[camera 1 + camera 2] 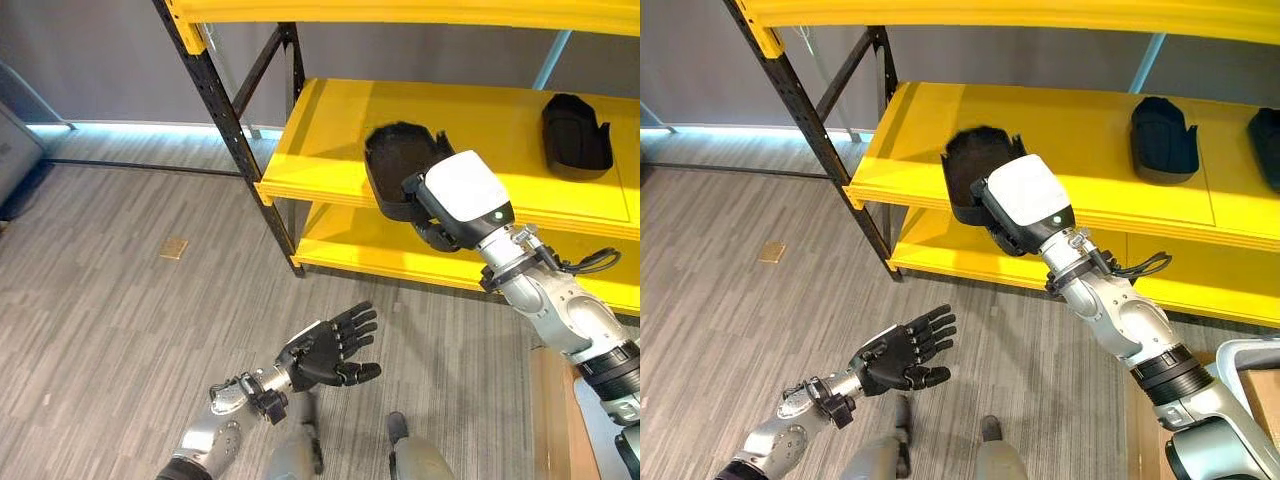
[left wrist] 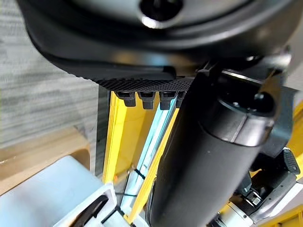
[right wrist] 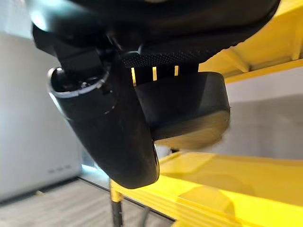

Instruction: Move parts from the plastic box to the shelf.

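Observation:
My right hand (image 1: 462,192) is shut on a black moulded part (image 1: 392,160), thumb on one side and fingers on the other, as the right wrist view shows on the part (image 3: 189,104). The part is tilted at the front left edge of the yellow middle shelf (image 1: 320,160); I cannot tell whether it rests on the board. A second black part (image 1: 576,135) lies further right on the same shelf, and a third part (image 1: 1268,140) sits at the right edge. My left hand (image 1: 335,350) hangs low over the floor, open and empty.
A black perforated upright (image 1: 228,118) stands at the shelf's left front corner. A lower yellow shelf (image 1: 350,245) sits beneath the middle one. A pale box rim (image 1: 1248,350) and a wooden surface (image 1: 550,420) lie at the lower right.

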Robot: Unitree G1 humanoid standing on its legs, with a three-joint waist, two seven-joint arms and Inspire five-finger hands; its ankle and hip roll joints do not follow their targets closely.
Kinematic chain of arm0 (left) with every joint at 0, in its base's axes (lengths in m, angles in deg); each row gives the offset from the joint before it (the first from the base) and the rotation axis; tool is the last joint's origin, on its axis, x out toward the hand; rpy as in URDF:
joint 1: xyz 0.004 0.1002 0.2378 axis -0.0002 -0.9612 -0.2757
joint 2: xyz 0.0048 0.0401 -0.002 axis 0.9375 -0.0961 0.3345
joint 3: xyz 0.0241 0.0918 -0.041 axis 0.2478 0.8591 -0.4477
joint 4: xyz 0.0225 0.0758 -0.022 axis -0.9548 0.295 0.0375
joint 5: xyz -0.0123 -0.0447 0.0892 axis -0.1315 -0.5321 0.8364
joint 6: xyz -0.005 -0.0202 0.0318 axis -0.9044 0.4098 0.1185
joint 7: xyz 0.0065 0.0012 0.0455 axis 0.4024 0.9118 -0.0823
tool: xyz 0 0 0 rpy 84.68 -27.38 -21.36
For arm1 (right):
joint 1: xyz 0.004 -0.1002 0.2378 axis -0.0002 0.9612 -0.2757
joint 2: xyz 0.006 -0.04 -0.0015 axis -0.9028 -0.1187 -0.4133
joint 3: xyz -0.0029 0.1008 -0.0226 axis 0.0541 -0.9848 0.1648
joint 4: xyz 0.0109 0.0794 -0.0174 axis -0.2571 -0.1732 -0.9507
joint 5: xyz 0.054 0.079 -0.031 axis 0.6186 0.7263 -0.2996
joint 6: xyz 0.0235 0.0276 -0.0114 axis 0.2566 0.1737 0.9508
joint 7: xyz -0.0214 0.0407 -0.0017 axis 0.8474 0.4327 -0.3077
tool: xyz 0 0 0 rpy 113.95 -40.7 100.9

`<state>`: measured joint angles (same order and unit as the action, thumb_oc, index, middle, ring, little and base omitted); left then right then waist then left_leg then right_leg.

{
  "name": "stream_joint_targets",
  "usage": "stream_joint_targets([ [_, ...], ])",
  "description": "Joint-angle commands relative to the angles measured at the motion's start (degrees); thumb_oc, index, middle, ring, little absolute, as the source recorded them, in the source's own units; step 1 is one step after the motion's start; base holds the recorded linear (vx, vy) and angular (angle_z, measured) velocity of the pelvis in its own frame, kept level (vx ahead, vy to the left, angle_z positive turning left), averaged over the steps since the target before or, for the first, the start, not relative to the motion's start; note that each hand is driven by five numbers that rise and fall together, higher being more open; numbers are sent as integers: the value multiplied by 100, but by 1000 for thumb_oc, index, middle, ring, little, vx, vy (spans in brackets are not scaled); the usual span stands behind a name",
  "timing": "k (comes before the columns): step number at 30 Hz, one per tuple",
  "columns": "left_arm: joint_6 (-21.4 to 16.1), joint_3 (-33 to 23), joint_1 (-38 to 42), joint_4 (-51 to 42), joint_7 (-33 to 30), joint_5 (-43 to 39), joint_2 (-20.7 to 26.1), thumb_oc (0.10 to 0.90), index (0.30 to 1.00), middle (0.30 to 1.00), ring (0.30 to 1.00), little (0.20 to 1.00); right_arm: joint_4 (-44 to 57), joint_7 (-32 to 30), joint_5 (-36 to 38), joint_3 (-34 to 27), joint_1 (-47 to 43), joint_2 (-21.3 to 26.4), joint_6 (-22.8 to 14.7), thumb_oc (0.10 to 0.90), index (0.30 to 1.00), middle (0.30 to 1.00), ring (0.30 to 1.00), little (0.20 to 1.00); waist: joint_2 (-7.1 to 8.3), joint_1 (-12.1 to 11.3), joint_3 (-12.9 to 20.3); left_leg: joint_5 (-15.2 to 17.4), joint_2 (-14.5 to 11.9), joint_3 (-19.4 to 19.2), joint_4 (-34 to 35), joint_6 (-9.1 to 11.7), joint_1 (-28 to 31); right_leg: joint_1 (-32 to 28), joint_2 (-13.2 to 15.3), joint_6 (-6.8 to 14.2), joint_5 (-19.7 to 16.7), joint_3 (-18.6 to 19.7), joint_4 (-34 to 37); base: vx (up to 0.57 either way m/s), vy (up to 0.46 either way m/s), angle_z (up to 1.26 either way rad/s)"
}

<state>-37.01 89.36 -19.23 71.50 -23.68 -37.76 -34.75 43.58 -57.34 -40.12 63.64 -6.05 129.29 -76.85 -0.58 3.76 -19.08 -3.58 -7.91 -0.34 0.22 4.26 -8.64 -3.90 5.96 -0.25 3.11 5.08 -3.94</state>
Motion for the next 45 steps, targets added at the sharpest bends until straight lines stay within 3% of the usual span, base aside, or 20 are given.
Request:
stream_joint_targets([
  [1, -530, -246, -174, -602, 277, -62, 6, 900, 1000, 1000, 1000, 1000, 306, -827, 310, -360, -786, 74, -373, 400, 300, 300, 300, 300, -39, -254, 610, -63, 13, -114, -256, -9, 59, -310, -204, 154, 531, -547, -294, 285, 168, -101],
  [8, -527, -223, -72, -498, 356, 8, 105, 900, 1000, 1000, 1000, 1000, 667, -740, 406, -613, -555, 51, 62, 400, 300, 300, 300, 300, -73, -243, 788, 328, 384, -318, -117, -220, 485, -126, -92, 296, 417, -696, -302, 163, 110, -45],
  [16, -579, -267, -179, -644, 291, -10, 219, 900, 1000, 1000, 1000, 1000, 677, -634, 389, -589, -648, 71, 187, 400, 300, 300, 300, 300, -76, -304, 864, 574, 591, -388, -121, -420, 685, -10, -22, 372, 322, -707, -307, 116, 99, 1],
  [19, -532, -352, -247, -698, 356, -113, 290, 900, 1000, 1000, 1000, 1000, 504, -730, 299, -587, -673, 94, 102, 400, 300, 300, 300, 300, -22, -374, 895, 762, 681, -578, -397, -558, 605, -47, -14, 350, 532, -852, -595, 91, 158, -12],
  [21, -418, -420, -249, -702, 332, -164, 294, 900, 1000, 1000, 1000, 1000, 457, -797, 186, -649, -639, 78, 71, 400, 300, 300, 300, 300, 0, -418, 850, 858, 736, -595, -651, -707, 514, 139, 11, 356, 561, -959, -1279, 18, 183, -22],
  [22, -425, -452, -223, -665, 310, -59, 262, 900, 1000, 1000, 1000, 1000, 463, -879, 34, -706, -575, 31, -49, 400, 300, 300, 300, 300, 9, -449, 785, 995, 781, -568, -811, -848, 468, 458, 149, 379, 451, -1045, -2334, -17, 135, -19],
  [25, -426, -449, -221, -663, 311, -58, 262, 900, 1000, 1000, 1000, 1000, 465, -880, 31, -712, -570, 31, -51, 400, 300, 300, 300, 300, 21, -460, 807, 1001, 792, -579, -829, -852, 432, 517, 164, 383, 473, -1027, -2391, 22, 67, -31],
  [26, -383, -440, -370, -639, 269, 85, 245, 900, 1000, 1000, 1000, 1000, 601, -847, 30, -706, -690, -17, -11, 400, 300, 300, 300, 300, 26, -569, 568, 1180, 849, -643, -933, -922, 695, 941, 537, 397, -47, -1394, -3237, 92, 96, -21],
  [29, -392, -548, -499, -624, 322, -19, 358, 900, 1000, 1000, 1000, 1000, 509, -936, 160, -644, -846, 103, 31, 400, 300, 300, 300, 300, 42, -600, 537, 1221, 785, -643, -748, -822, 950, 1088, 791, 491, -193, -1250, -2126, 77, -136, -38],
  [30, -406, -565, -517, -640, 367, -20, 421, 900, 1000, 1000, 1000, 1000, 446, -967, 223, -599, -975, 177, 73, 400, 300, 300, 300, 300, 84, -604, 572, 1231, 729, -581, -664, -739, 993, 1046, 930, 645, -607, -1092, -1026, 104, -388, -9],
  [31, -421, -562, -525, -658, 387, -7, 456, 900, 1000, 1000, 1000, 1000, 405, -987, 241, -593, -1008, 202, 93, 400, 300, 300, 300, 300, 116, -606, 592, 1284, 710, -546, -631, -709, 1025, 1030, 1038, 771, -939, -985, -498, 119, -431, -5],
  [33, -544, -469, -574, -675, 418, 88, 543, 900, 1000, 1000, 1000, 1000, 189, -1042, 322, -595, -1082, 224, 83, 400, 300, 300, 300, 300, 191, -608, 598, 1423, 671, -465, -605, -664, 1154, 1086, 1171, 1068, -1569, -747, 341, 143, -385, 1],
  [35, -634, -395, -688, -698, 388, 98, 575, 900, 1000, 1000, 1000, 1000, 79, -1028, 432, -574, -1124, 260, 80, 400, 300, 300, 300, 300, 250, -663, 599, 1513, 523, -465, -585, -614, 1374, 1177, 1218, 1189, -1844, -811, 705, 193, -448, 21],
  [39, -652, -228, -658, -673, 348, 125, 495, 900, 1000, 1000, 1000, 1000, 301, -873, 526, -625, -954, 427, 48, 400, 300, 300, 300, 300, 310, -520, 679, 1621, 431, -309, -621, -534, 1453, 950, 1014, 1244, -1651, -465, 701, 155, -378, 30],
  [45, -501, -208, -623, -632, 376, 25, 329, 900, 1000, 1000, 1000, 1000, 429, -637, 470, -702, -799, 534, -17, 400, 300, 300, 300, 300, 261, -378, 705, 1364, 128, -302, -467, -242, 1641, 814, 787, 1162, -994, -521, 258, 108, -216, 32],
])
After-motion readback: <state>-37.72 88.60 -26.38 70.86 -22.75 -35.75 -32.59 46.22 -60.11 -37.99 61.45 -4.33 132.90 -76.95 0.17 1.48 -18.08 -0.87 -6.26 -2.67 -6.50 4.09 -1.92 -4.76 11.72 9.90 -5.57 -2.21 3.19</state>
